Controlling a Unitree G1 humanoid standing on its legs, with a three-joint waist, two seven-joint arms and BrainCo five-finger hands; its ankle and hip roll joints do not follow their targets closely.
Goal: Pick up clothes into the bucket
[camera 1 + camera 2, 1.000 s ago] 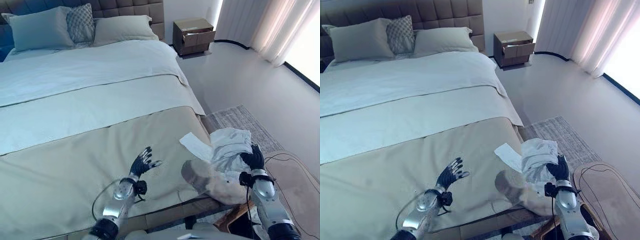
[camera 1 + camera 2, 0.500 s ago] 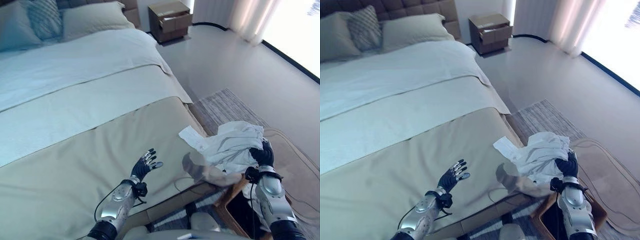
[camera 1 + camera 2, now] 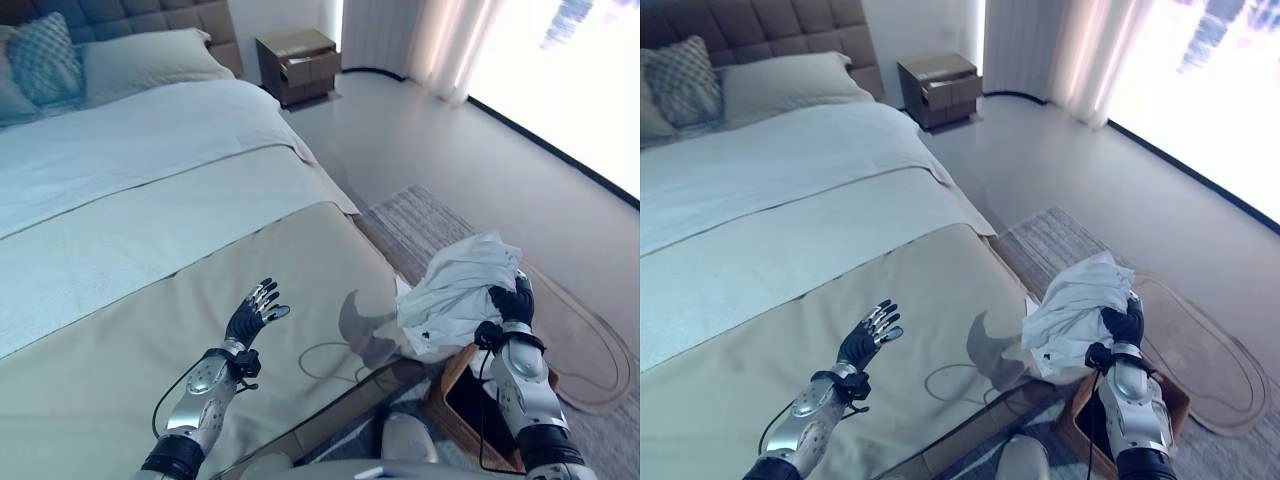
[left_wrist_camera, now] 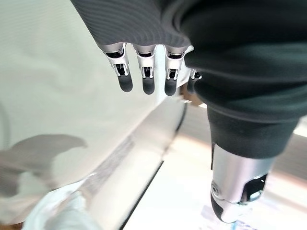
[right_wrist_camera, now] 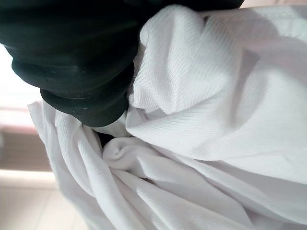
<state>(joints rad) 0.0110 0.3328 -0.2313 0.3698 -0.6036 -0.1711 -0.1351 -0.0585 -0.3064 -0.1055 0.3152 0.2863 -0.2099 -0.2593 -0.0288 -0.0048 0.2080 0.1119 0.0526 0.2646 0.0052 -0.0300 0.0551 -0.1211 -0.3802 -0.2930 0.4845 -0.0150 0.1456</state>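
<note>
Nearest, at lower right: a brown bucket (image 3: 470, 395) on the floor just off the bed's foot corner, dark inside, its rim partly hidden behind the right arm. Directly above it, the right hand (image 3: 514, 303) raised and gripping a bundle of white clothes (image 3: 455, 290), fingers buried in the folds; held clear of the bed, hanging over the bucket's edge toward the mattress corner. From the right wrist view, crumpled white cloth (image 5: 201, 124) pressed close against the dark ribbed cover. Soft, light and floppy by the look of it, unlikely to slip but likely to trail loose ends; best gripped at the bunched middle, as now, so that corners fall inside the rim and not over it.

At lower left, the left hand (image 3: 252, 315) lifted above the beige bed cover (image 3: 150, 330), fingers straight and spread, holding nothing.

Further off, a pale sheet (image 3: 130, 170), pillows (image 3: 140, 62) against a padded headboard (image 3: 120, 15). Beyond the bed, a grey rug (image 3: 420, 215), a brown nightstand (image 3: 298, 65) with a drawer ajar, and sheer curtains (image 3: 440, 40) by a bright window
</note>
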